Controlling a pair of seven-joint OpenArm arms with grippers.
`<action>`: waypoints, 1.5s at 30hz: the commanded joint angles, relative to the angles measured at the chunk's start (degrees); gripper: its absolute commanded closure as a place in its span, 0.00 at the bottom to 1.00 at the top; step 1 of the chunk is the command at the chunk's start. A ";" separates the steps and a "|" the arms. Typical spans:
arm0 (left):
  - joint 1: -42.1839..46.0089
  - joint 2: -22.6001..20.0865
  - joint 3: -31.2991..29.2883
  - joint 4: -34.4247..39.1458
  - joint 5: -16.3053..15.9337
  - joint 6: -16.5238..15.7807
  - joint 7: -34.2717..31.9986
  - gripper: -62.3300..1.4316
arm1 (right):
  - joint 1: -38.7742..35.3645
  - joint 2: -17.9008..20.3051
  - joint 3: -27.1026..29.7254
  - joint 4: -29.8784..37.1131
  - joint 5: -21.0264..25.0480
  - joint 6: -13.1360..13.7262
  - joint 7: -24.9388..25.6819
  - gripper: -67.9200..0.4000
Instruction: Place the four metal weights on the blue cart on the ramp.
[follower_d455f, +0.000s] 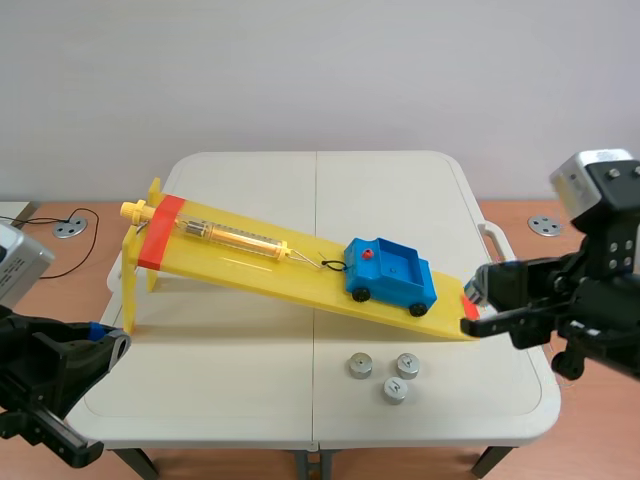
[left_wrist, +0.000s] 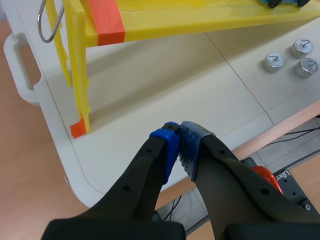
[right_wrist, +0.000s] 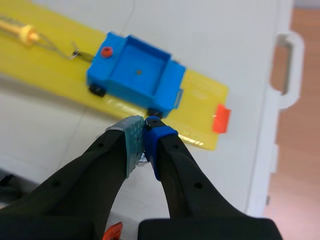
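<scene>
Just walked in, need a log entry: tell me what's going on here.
The right pincer, shut near the ramp's low end, seems to pinch the fourth weight, a silvery glint under its pads. The blue cart sits empty on the ramp. Three weights lie on the table. The left pincer is shut on nothing.

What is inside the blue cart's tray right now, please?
The tray of the blue cart holds no weights: the right wrist view shows its whole floor bare, apart from one small dark dot at its centre. Three metal weights lie on the table. Nothing covers the tray.
</scene>
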 joint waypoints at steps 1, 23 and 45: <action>-0.31 0.28 -0.79 2.64 -2.97 -1.40 -5.88 0.93 | 7.61 -2.12 -0.83 2.62 4.28 1.31 7.06 0.98; -0.31 0.28 -0.79 2.64 -2.95 -1.40 -5.49 0.93 | 30.10 -12.24 -0.98 -23.91 4.00 3.30 7.61 0.98; -0.31 0.28 -0.79 2.64 -2.95 -1.40 -5.49 0.93 | 34.88 -14.75 -1.36 -33.97 -2.08 -0.02 14.08 0.98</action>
